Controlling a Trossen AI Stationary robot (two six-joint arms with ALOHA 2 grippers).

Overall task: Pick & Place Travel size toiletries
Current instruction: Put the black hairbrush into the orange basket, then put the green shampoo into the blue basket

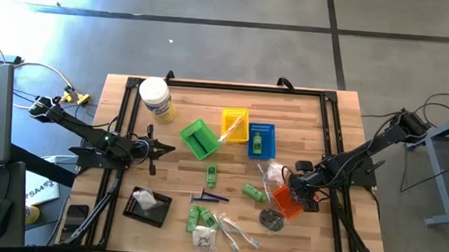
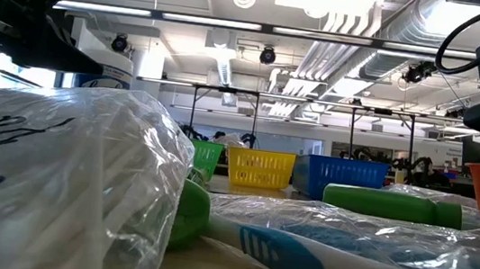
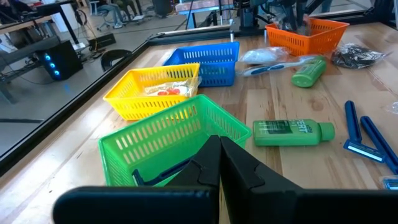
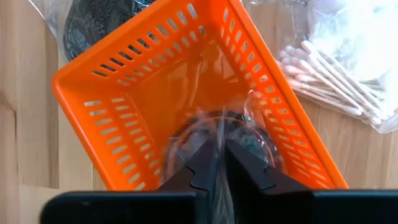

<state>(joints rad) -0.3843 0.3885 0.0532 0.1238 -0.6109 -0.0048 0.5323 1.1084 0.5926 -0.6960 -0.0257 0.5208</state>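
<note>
My right gripper (image 4: 219, 149) stands over the orange basket (image 4: 124, 93) at the table's near right, pointing steeply down, shut on a clear-wrapped dark round piece (image 4: 214, 127). In the high view this gripper (image 1: 297, 190) is above the orange basket (image 1: 286, 200). Loose toiletries lie on the wood: green bottles (image 1: 211, 174) (image 1: 253, 193) (image 1: 198, 216), blue razors (image 1: 208, 196), wrapped toothbrushes (image 1: 234, 230), a cotton-swab packet (image 4: 336, 68) and a bagged dark piece (image 1: 271, 219). My left gripper (image 3: 219, 163) waits shut and empty beside the green basket (image 3: 168, 140). My right gripper pinches the clear wrapper (image 4: 219, 138) of the dark round piece between its two fingers, coming from above and slanting down. The piece hangs below the fingertips inside the orange basket. Whether it touches the basket's floor cannot be told.
A yellow basket (image 1: 235, 124) and a blue basket (image 1: 261, 139) stand at the table's middle, the green basket (image 1: 199, 138) to their left. A white jar (image 1: 156, 100) is at the far left and a black tray (image 1: 148, 206) at the near left. A black frame edges the table.
</note>
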